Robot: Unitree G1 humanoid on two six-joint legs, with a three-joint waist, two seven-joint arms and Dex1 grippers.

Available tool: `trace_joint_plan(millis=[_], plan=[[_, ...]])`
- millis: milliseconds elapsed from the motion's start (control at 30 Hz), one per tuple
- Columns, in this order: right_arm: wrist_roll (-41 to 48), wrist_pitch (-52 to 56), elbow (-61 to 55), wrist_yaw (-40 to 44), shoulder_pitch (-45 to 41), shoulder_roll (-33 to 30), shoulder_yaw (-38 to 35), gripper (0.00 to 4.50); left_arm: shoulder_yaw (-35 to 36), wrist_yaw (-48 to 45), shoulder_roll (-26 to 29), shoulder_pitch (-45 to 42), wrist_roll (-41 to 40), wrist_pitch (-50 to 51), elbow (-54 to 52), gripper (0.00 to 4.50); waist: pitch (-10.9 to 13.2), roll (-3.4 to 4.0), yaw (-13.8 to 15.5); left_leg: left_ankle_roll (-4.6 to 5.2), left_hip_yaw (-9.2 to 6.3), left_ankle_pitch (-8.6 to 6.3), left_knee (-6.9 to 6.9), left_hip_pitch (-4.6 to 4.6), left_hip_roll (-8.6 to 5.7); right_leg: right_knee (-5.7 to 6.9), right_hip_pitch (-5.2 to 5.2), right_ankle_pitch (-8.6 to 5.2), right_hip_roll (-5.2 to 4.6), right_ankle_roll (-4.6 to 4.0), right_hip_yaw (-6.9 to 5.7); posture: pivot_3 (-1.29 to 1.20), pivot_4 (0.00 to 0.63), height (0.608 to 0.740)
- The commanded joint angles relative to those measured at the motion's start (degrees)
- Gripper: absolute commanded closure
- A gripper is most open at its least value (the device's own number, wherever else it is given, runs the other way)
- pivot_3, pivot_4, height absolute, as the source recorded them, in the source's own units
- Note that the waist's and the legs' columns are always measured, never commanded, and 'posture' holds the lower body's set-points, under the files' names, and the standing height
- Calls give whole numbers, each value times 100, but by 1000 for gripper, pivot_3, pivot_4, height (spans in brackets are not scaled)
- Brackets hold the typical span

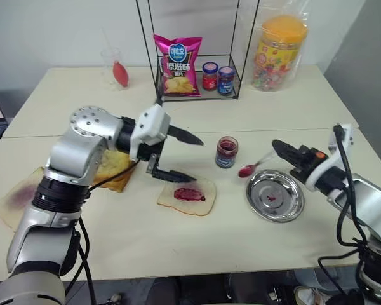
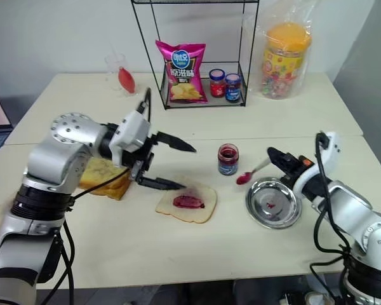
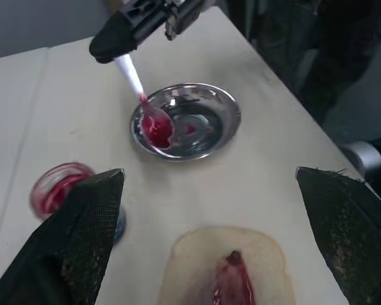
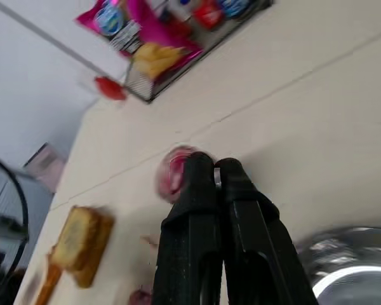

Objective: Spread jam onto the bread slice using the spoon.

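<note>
My left jaws [image 1: 181, 155] hang released, fingers spread wide, high up near the thin white bread slice with its pale tan crust and dark purple-red blotch [image 1: 188, 196], which lies flat near the middle of the worktop [image 1: 146, 235]. My right jaws [image 1: 280, 150] are clenched on the thin handle of the small silvery metal spoon [image 1: 254, 166], over the right part of the worktop. The spoon slants down toward the middle, its little bowl loaded with red jam and held above the worktop just beside the rim of the round shiny metal dish [image 1: 276, 196]. The small clear glass jar of dark red jam with a blue label [image 1: 227, 152] stands between my two jaws, behind the bread slice and near the spoon's bowl. A golden-brown toasted slice [image 1: 114, 168] lies under my left forearm.
</note>
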Motion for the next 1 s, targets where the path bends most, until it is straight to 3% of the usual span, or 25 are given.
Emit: trace_joint_plan(millis=[33, 433, 700, 1000], plan=[[-306, -436, -467, 266, 680, -120, -290, 4466, -182, 159, -286, 155, 290, -419, -39, 0, 0, 0, -1, 0, -1, 0, 1, 3, 1, 2, 1, 0, 3, 0, 2, 0, 150, 740], [-2137, -1408, 550, 2049, 1211, 266, -42, 4466, -219, 1079, -763, 1011, 742, -616, -268, 0, -1, 1, 33, 10, -4, 7, 42, 16, -2, 4, 30, 0, 5, 22, 4, 0, 150, 740], [-2497, -1369, 1322, 2909, 1142, 224, -87, 4466, -158, 1217, -710, 1116, 712, -556, -342, 0, -2, 3, 75, 11, -4, 7, 70, 14, -2, 7, 40, 8, 3, 21, 5, 0, 150, 740], [-2401, -1309, 1603, 2903, 1014, 373, -298, 2495, -144, 1321, -668, 1212, 674, -485, -448, 0, -2, 5, 128, 11, -3, 7, 81, 13, -3, 7, 44, 12, 3, 28, 8, 0, 150, 740]])
